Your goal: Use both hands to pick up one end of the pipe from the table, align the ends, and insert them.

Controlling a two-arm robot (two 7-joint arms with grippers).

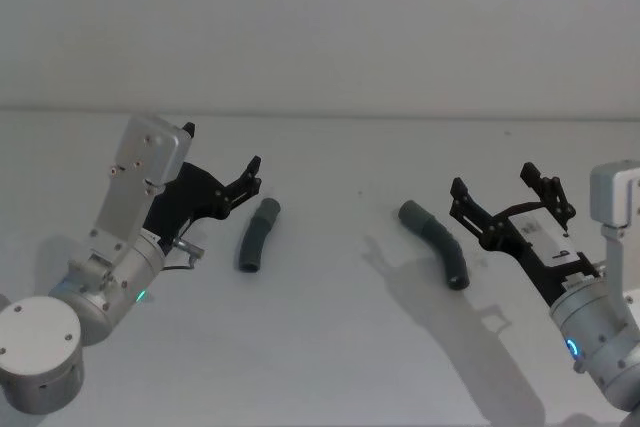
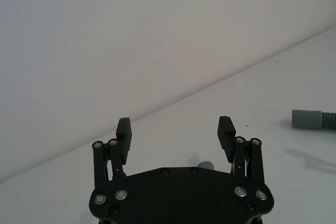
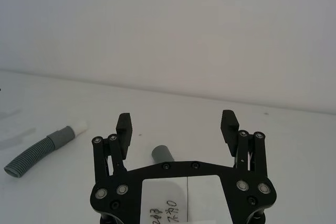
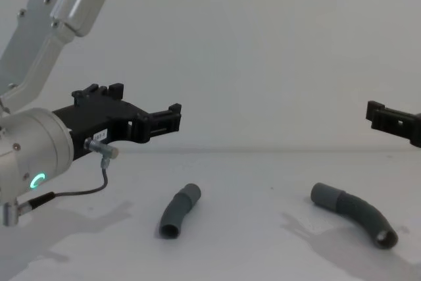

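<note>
On the left wrist view, your left gripper (image 2: pixel 175 129) is spread wide with nothing in it. A small grey bit of the short pipe (image 2: pixel 205 164) peeks over the gripper's black body. The rest of it is hidden. Far off, the long pipe (image 2: pixel 321 120) shows its smooth cuff (image 2: pixel 305 118) and a few ribs, then the picture's edge cuts it off.

On the right wrist view, your right gripper (image 3: pixel 177 124) is also spread wide and holds nothing. One round grey end of the long pipe pokes up behind its body. Farther away you can see the whole short pipe: grey ribs, then a smooth part.

On the head view, both pipes lie on the white tabletop (image 1: pixel 330 347), well apart, each near its own gripper. You can't make out the ribs here.

On the chest view, the left gripper hangs above the tabletop, with the short pipe lower down. The picture's edge cuts off most of the right gripper.
</note>
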